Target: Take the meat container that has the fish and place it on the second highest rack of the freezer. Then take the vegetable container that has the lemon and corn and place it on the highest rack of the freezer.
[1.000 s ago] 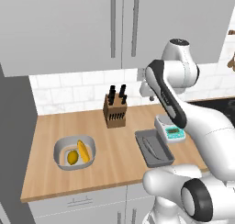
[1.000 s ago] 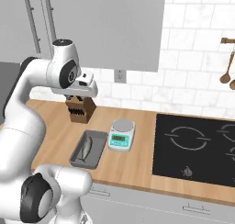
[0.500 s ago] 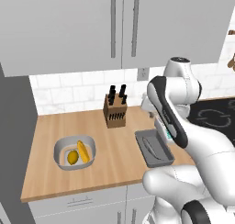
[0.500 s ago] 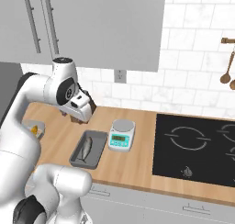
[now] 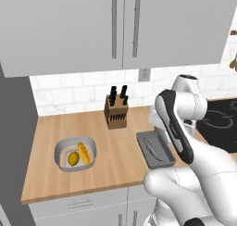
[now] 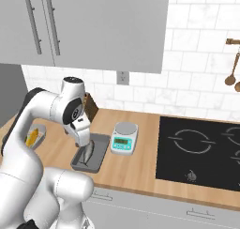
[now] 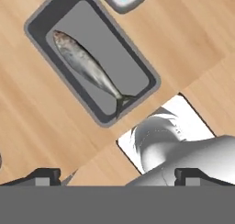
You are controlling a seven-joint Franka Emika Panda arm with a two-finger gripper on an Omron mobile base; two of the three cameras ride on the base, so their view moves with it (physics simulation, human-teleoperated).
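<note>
The meat container is a dark grey tray on the wooden counter, with the slim silvery fish lying along it. It also shows as a tray with the fish in the left base view. My gripper hangs open a little above the counter, nothing between its fingers, with the tray just ahead of it. In the right base view the gripper hovers over the tray. The vegetable container, a grey bowl, holds the lemon and the corn further left. The freezer's grey side rises at the counter's left end, and its racks are out of view.
A knife block stands at the back of the counter behind the tray. Just right of the tray sits a small kitchen scale, and beyond it a black hob. Wall cabinets hang overhead.
The arm has swung down from beside the knife block, and the hand now hangs low over the fish tray. The jaws have spread wider.
</note>
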